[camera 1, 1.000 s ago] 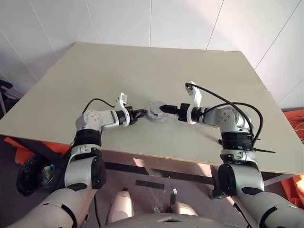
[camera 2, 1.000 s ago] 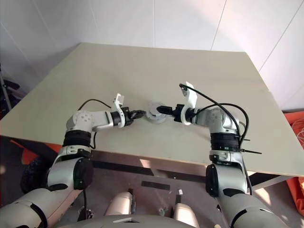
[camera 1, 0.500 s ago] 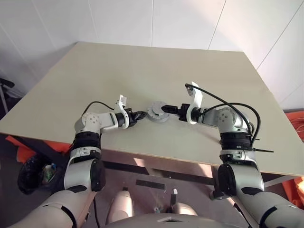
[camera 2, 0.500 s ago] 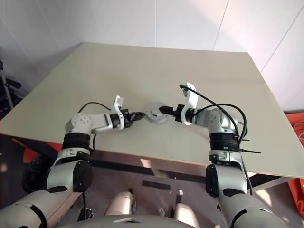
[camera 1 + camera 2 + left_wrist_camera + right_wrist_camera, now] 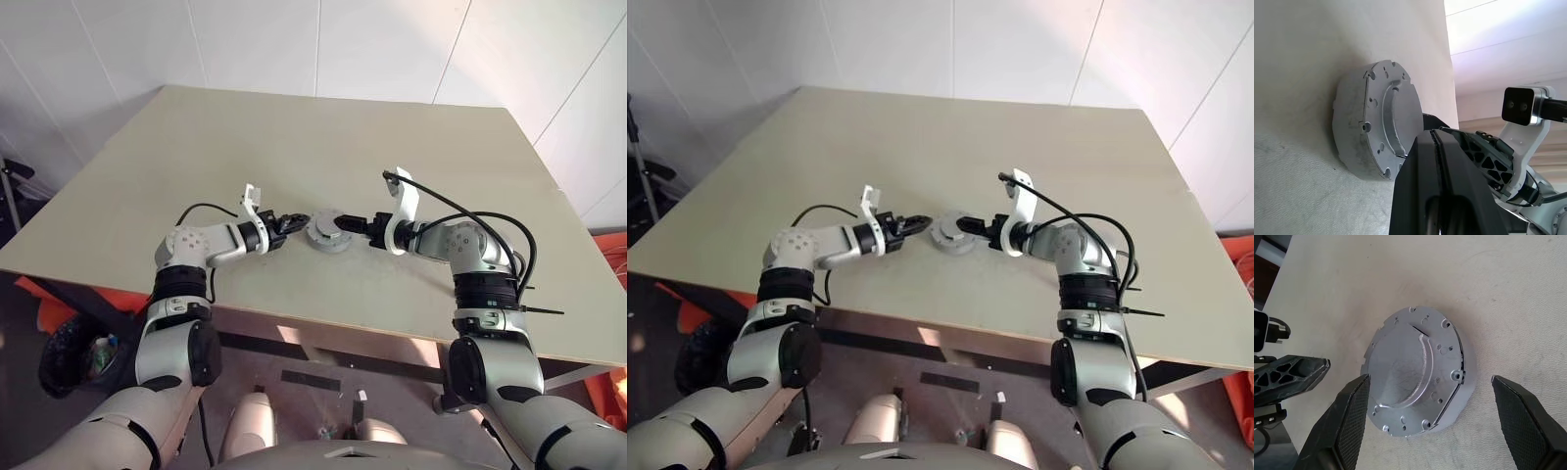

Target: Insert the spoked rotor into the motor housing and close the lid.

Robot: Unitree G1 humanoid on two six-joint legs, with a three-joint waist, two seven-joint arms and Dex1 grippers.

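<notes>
One grey round housing (image 5: 1418,369), two claws

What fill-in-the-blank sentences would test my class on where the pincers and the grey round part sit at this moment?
1. The round grey metal part rests on the ____.
2. The fingers of the left pincer are pressed ____.
3. The right pincer has its fingers spread ____, one on each side of the grey part.
4. The grey part lies ____ the two pincers.

Missing words: table; shut; open; between
</notes>
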